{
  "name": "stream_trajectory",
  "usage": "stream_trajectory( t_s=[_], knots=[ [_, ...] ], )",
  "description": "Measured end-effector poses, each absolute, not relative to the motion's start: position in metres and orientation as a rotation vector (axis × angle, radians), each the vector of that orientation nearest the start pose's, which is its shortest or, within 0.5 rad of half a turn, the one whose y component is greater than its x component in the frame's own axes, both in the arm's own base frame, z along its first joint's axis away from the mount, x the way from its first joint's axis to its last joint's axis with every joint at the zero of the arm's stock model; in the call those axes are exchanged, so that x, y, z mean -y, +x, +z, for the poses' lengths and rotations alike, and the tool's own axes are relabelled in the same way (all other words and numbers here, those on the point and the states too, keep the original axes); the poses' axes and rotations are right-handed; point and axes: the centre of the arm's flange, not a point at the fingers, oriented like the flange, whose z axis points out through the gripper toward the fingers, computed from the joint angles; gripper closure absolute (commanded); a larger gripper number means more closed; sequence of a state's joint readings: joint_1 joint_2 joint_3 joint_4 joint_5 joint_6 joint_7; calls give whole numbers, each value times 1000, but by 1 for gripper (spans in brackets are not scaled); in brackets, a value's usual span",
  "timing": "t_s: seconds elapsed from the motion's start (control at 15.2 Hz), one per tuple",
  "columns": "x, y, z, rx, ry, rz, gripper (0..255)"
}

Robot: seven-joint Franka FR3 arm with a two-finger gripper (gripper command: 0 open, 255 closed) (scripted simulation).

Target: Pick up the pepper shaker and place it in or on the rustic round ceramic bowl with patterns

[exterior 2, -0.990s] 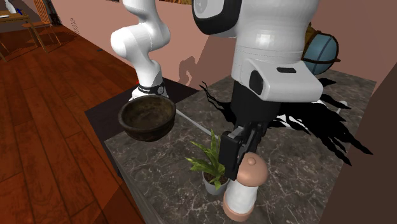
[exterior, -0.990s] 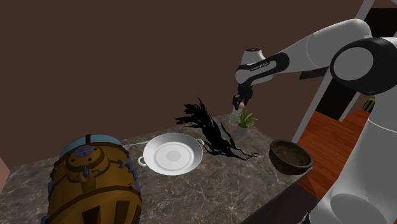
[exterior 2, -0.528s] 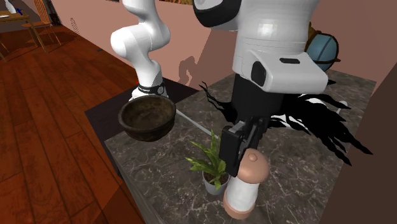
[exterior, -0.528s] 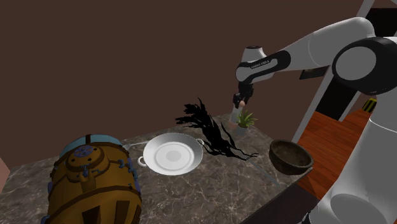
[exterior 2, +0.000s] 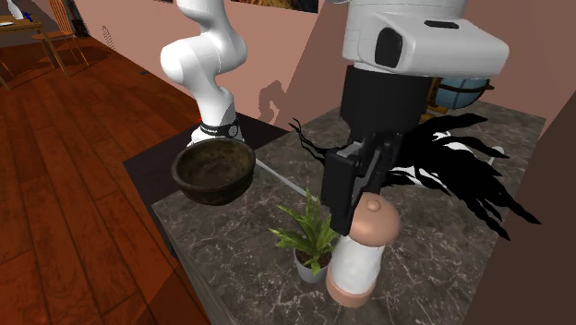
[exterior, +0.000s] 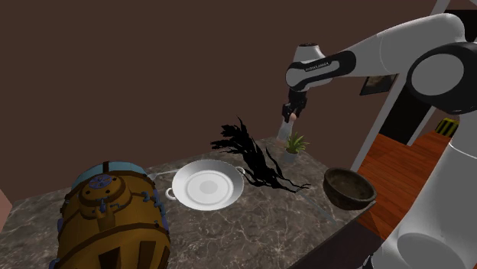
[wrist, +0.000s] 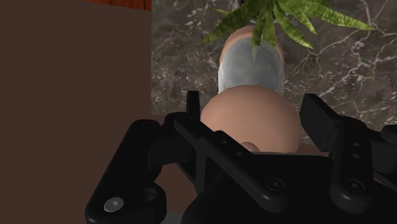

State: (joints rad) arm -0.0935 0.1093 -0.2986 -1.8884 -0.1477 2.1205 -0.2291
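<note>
Above the dark marble counter, the black gripper is clamped on the tan round head of the white-bodied pepper shaker, which is held in the air near a small green potted plant. The dark brown round bowl sits well apart at the counter's edge. The shoulder view adds a white two-handled dish and a wooden barrel; the lettering on the arm is too small to read.

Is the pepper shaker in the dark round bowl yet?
No, the tan-topped white pepper shaker is clasped by the black end effector, apart from the empty dark round bowl.
</note>
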Motion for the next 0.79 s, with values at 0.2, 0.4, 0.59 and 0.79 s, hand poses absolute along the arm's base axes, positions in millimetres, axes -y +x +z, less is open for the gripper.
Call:
stream_trajectory(
  t_s=[0.2,0.4,0.59,0.79],
  knots=[
    [230,555,476,-150,-3330,-118,255],
    [230,554,492,-150,-3330,-118,255],
    [230,553,508,-150,-3330,-118,255],
    [230,556,524,-150,-3330,-118,255]
  ],
)
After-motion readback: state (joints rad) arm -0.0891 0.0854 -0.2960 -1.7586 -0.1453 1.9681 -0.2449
